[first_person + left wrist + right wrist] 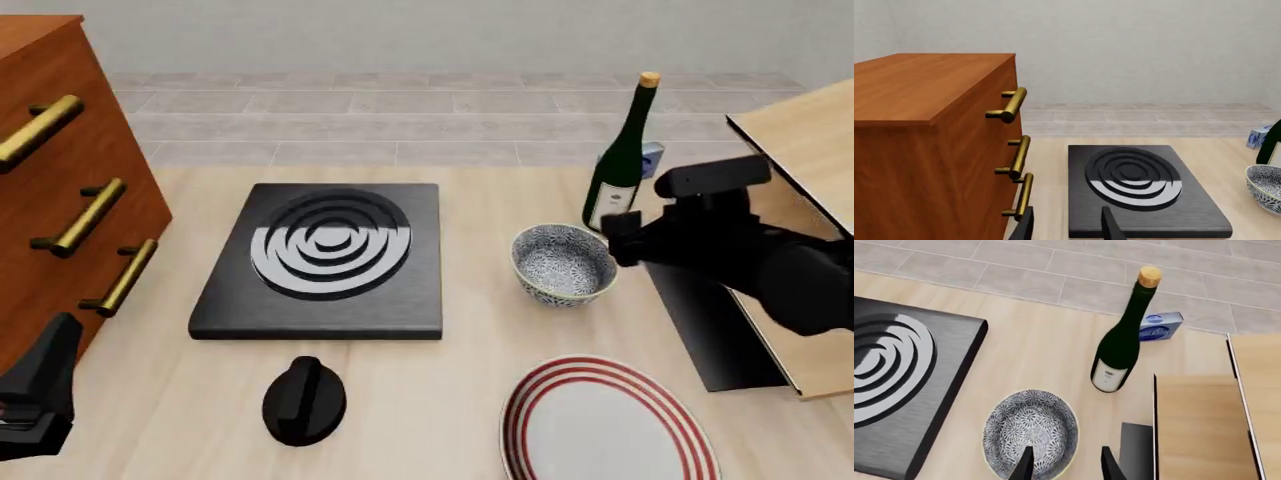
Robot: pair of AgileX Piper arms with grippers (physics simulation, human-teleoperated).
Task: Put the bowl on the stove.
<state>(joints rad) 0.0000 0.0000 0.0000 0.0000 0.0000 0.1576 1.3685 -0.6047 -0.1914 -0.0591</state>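
The speckled blue-grey bowl (565, 263) stands upright on the table, right of the black stove (320, 260) and apart from it. My right gripper (622, 243) is open just above the bowl's right rim. In the right wrist view its fingertips (1026, 465) straddle that rim of the bowl (1031, 432), empty, with the stove (901, 385) to one side. My left gripper (47, 375) is low at the near left corner, far from the bowl. In the left wrist view the left gripper (1066, 230) is open and empty, facing the stove (1141, 200) and the bowl's edge (1264, 187).
A wooden dresser (67, 190) with brass handles stands left of the stove. A green wine bottle (618, 160) and a small blue box (651, 155) stand just behind the bowl. A red-striped plate (607, 420) and a black knob (304, 400) lie near. A wooden cabinet (801, 150) is at right.
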